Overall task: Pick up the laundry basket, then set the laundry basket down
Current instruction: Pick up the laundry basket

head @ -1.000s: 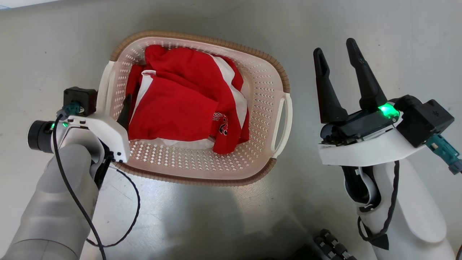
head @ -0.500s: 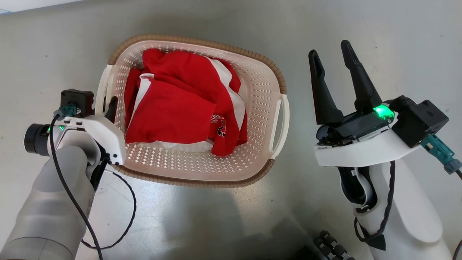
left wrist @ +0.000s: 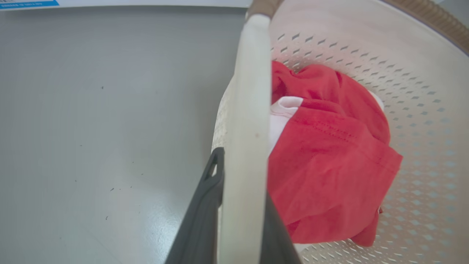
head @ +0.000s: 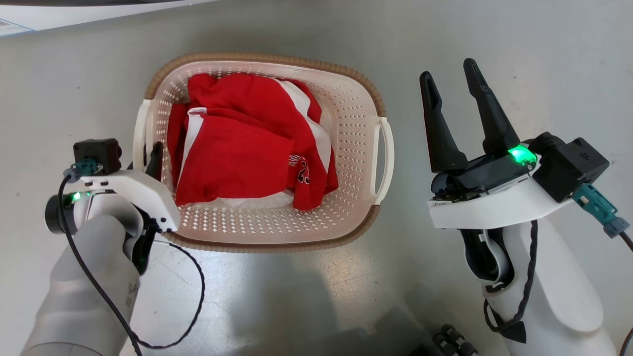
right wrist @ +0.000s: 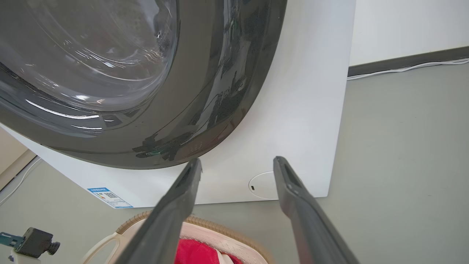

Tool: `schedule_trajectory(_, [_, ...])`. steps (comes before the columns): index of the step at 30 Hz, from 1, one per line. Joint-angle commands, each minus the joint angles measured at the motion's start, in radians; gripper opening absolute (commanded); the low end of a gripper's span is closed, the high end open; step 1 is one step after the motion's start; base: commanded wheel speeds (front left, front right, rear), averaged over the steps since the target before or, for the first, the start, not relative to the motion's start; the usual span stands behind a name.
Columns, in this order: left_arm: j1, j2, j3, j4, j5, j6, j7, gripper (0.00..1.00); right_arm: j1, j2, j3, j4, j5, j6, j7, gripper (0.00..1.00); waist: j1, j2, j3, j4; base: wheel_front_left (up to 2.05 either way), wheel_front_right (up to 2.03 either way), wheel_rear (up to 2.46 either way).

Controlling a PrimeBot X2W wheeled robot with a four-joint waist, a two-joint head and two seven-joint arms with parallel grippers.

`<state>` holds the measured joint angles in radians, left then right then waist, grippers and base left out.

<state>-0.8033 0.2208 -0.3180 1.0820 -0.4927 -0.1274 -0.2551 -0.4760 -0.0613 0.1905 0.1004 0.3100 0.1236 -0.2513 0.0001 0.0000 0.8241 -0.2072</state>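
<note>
On a white handle (left wrist: 249, 91) of the laundry basket (head: 356, 163), the left claw (left wrist: 242, 172) seems clamped; the right claw (head: 448, 69) hangs spread.

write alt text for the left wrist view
Two dark fingers of the left gripper pinch the white handle of the cream laundry basket, one each side. Red and white clothing lies inside; grey floor at left.

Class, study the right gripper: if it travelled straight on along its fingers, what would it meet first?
Most likely the white front panel of the washing machine, just below its dark door. The right wrist view shows that panel between the fingers of the right gripper. How far off it is remains unclear.
</note>
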Motion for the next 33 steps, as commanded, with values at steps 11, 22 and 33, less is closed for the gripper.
schedule_trajectory(11, [0.073,-0.036,0.175,-0.058,-0.023,0.005,-0.007,0.0,0.024,0.003,0.018,-0.019,0.007,0.007,-0.01,1.0,-0.0001,0.0,-0.013,0.007,0.0,0.0,0.0])
schedule_trajectory(22, [0.085,-0.074,0.273,-0.051,0.023,0.018,-0.007,0.0,0.023,0.004,0.025,-0.019,0.006,0.007,-0.01,1.0,-0.0001,0.0,-0.013,0.007,0.0,0.0,0.0])
schedule_trajectory(33, [0.075,-0.093,0.322,-0.018,0.075,0.02,-0.007,0.0,0.023,-0.003,0.026,-0.018,0.005,0.007,-0.01,1.0,-0.0001,0.0,-0.012,0.011,0.0,0.0,0.0])
